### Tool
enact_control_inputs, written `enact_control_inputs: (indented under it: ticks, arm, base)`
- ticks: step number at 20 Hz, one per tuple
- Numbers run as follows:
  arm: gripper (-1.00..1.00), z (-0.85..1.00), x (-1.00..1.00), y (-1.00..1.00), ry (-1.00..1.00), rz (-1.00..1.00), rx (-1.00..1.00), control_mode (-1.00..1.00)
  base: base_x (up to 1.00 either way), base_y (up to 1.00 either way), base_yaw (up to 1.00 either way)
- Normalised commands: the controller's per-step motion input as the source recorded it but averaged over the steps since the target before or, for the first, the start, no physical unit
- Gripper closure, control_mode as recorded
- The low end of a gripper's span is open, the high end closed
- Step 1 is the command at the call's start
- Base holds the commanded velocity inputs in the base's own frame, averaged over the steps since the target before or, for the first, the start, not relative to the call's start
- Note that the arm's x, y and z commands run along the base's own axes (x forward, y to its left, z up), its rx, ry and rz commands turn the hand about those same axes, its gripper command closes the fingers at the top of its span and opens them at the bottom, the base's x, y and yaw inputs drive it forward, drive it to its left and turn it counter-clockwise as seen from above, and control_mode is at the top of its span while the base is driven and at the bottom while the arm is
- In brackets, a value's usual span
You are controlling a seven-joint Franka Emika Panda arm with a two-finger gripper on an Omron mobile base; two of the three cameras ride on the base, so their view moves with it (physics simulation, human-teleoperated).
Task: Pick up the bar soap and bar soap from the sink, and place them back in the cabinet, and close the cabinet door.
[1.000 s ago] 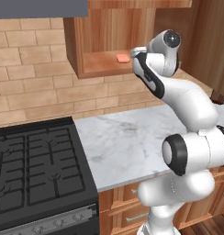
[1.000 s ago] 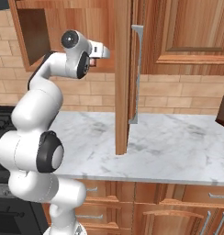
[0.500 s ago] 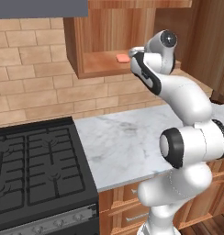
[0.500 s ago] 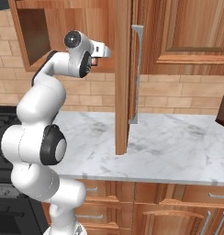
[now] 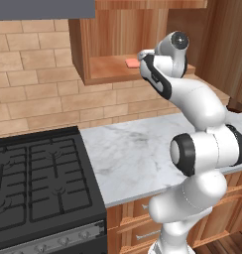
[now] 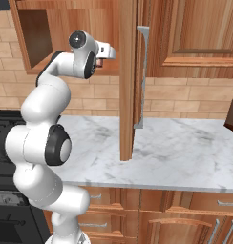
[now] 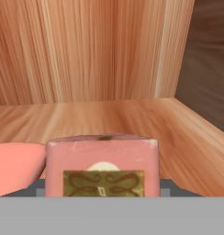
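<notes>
Fingers of the gripper (image 6: 110, 51) are hidden in the hand view behind a salmon-pink bar soap (image 7: 103, 166) that stands right at the lens; whether they pinch it or stand spread cannot be told, though the bar appears to sit between them. Its near face is a flat rectangle with a gold label bearing a dark scroll pattern and a pale half-disc above it. A second bar soap (image 7: 16, 168), rounded and plain pink-orange, lies just left of the first on the cabinet (image 7: 104, 73) floor, apparently touching it. In the left base view one pink bar (image 5: 132, 62) lies on the floor of the warm-brown wall cabinet, just left of the hand reaching into the opening. The cabinet door (image 6: 129, 81) stands open, edge-on in the right base view, with a grey handle (image 6: 142, 76). Below lie the white marble counter (image 5: 138, 149) and, to its left, a black stove (image 5: 41, 188).
</notes>
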Motion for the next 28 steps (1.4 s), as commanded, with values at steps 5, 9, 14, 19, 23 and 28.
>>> enact_control_inputs:
  ticks: [5, 9, 14, 19, 23, 28]
  arm:
    - [-1.0, 0.0, 0.01, 0.0, 0.0, 0.0, 0.0, -1.0]
    - [-1.0, 0.0, 0.0, 0.0, 0.0, 0.0, 0.0, -1.0]
    - [-1.0, 0.0, 0.0, 0.0, 0.0, 0.0, 0.0, -1.0]
    - [-1.0, 0.0, 0.0, 0.0, 0.0, 0.0, 0.0, -1.0]
    - [-1.0, -0.01, -0.15, 0.0, -0.04, 0.0, 0.0, -1.0]
    - [-1.0, 0.0, -0.4, 0.0, -0.08, 0.0, 0.0, -1.0]
  base:
    - [0.0, 0.0, 0.0]
    - [0.0, 0.0, 0.0]
    - [0.0, 0.0, 0.0]
    - [0.0, 0.0, 0.0]
    - [0.0, 0.0, 0.0]
    - [0.0, 0.0, 0.0]
